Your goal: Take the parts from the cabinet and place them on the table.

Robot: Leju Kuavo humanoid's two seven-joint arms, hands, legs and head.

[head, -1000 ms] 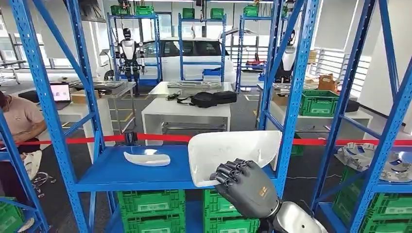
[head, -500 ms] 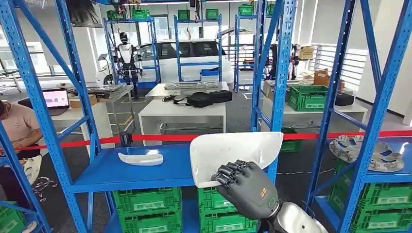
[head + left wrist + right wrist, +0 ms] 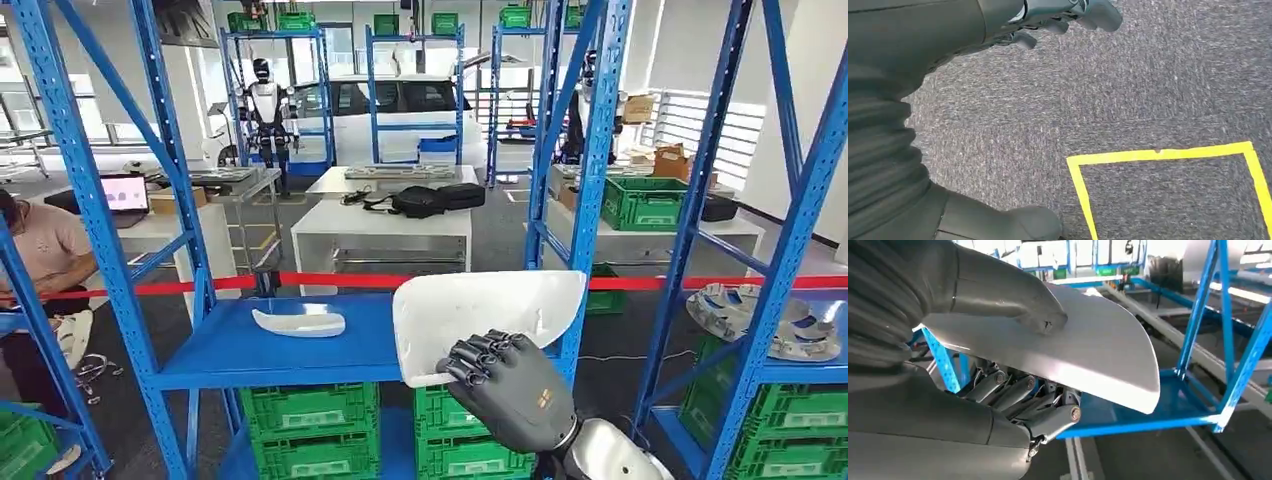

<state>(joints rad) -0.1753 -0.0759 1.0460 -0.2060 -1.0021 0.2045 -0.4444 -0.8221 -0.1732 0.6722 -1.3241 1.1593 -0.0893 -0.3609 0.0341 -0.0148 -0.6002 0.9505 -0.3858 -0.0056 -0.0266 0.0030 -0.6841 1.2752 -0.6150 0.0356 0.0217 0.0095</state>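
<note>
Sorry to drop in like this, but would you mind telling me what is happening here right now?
The robot is taking parts off a blue shelf rack. Its right hand holds a large white shell part, thumb on one face and fingers under the other, in front of the blue shelf. A smaller white part lies on that shelf. The left hand hangs over grey carpet, holding nothing. A person sits at the far left.

My right hand is dark grey with segmented black fingers, a small orange mark on its back, and a shiny silver wrist behind it. At my wrists I see ribbed grey covers; the left hand looks glossy grey.
</note>
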